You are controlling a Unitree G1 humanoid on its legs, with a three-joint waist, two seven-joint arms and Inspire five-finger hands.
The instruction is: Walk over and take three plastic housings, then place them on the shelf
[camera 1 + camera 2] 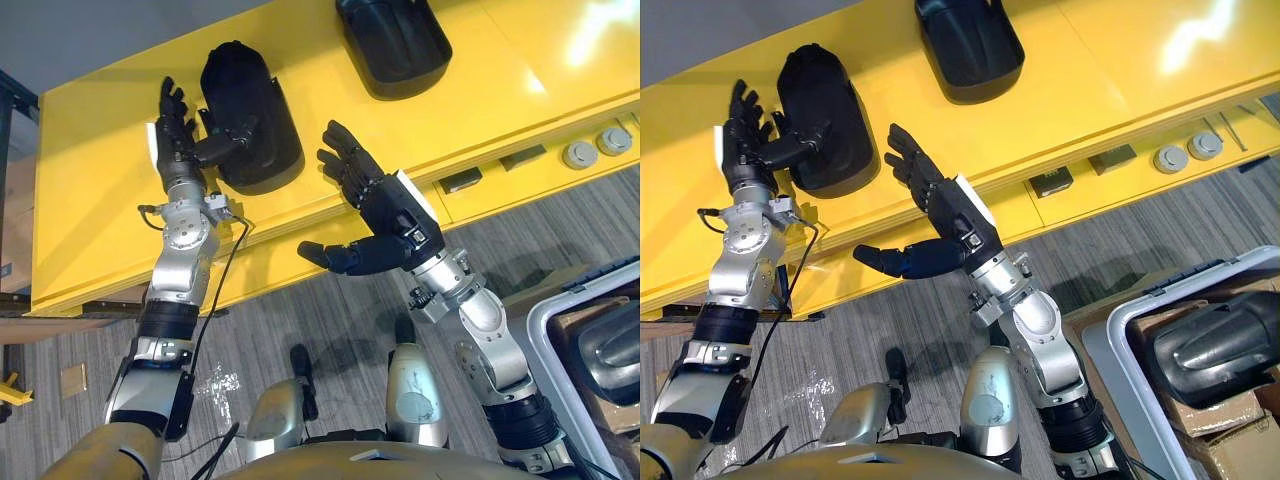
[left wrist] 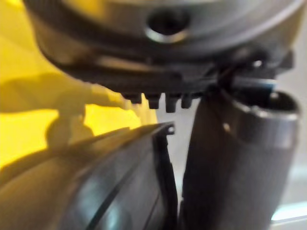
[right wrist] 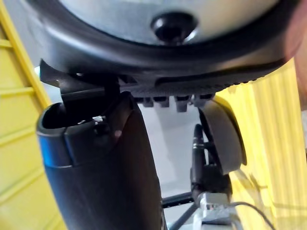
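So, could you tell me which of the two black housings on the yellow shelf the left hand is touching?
The housing nearer the shelf's front edge: the left hand's thumb rests on it. The other housing lies farther back, to the right, untouched.

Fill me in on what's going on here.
The robot stands at a yellow shelf. Two black plastic housings lie on it: the nearer housing and the farther housing. The left hand is open against the nearer housing, thumb laid across its top. The right hand hovers open and empty by the shelf's front edge. A third housing lies in a white bin at the robot's right.
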